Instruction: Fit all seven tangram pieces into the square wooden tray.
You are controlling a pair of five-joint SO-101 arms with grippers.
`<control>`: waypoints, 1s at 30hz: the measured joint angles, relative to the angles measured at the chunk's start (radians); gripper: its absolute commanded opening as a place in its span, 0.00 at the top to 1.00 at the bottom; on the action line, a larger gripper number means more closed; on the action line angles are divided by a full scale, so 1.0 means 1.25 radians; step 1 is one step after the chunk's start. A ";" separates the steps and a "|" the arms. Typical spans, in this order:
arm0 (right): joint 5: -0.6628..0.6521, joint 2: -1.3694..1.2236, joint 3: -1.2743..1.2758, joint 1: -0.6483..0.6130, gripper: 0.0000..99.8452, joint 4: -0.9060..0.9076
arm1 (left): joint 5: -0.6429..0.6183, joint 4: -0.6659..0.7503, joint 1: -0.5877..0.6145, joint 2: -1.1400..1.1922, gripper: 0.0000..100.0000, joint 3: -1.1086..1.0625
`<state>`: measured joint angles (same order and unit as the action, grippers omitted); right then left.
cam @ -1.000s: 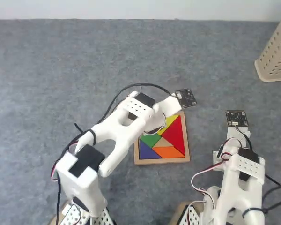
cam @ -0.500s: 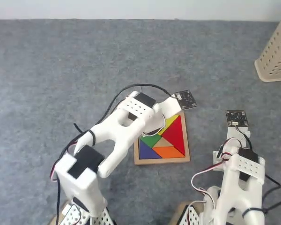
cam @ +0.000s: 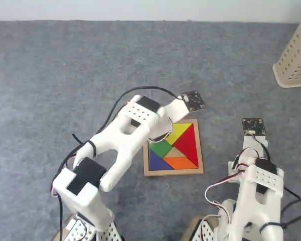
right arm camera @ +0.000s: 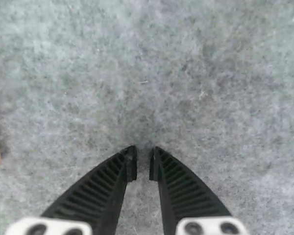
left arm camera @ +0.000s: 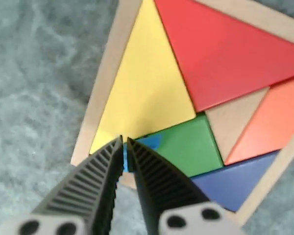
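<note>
Left pincer (left arm camera: 124, 147), near-closed and empty, hovers directly over blue piece (left arm camera: 154, 142) in tray (left arm camera: 107, 68); right pincer (right arm camera: 142, 164) part open, empty, farther off.

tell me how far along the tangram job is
Nearly done: yellow, red, green, orange and dark blue pieces lie flat in the tray. The left gripper hangs over a light blue piece at the tray's edge; whether it is seated is hidden. Left: confirm that piece, then withdraw.

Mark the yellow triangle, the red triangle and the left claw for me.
yellow triangle (left arm camera: 144, 83), left wrist view, centre of its top face.
red triangle (left arm camera: 225, 49), left wrist view, middle of its top face.
left claw (left arm camera: 124, 141), left wrist view, midway between its fingertips.
</note>
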<state>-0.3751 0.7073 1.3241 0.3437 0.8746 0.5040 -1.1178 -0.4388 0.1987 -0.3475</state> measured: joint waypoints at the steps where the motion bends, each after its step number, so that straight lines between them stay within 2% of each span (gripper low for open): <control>1: 0.000 0.000 0.000 0.000 0.92 0.000 | -0.001 0.000 -0.006 0.000 0.99 0.000; 6: 0.000 0.000 0.000 0.000 0.92 0.000 | -0.005 0.032 -0.014 0.000 0.99 0.000; 17: 0.000 0.000 0.000 0.000 0.92 0.000 | -0.002 0.015 -0.075 -0.005 0.99 -0.066; 30: 0.000 0.000 0.000 0.000 0.92 0.000 | -0.006 0.031 0.033 -0.014 0.99 -0.034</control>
<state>-0.3751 0.7073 1.3241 0.3437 0.8746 0.4964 -1.0794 -0.3974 0.1818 -0.3905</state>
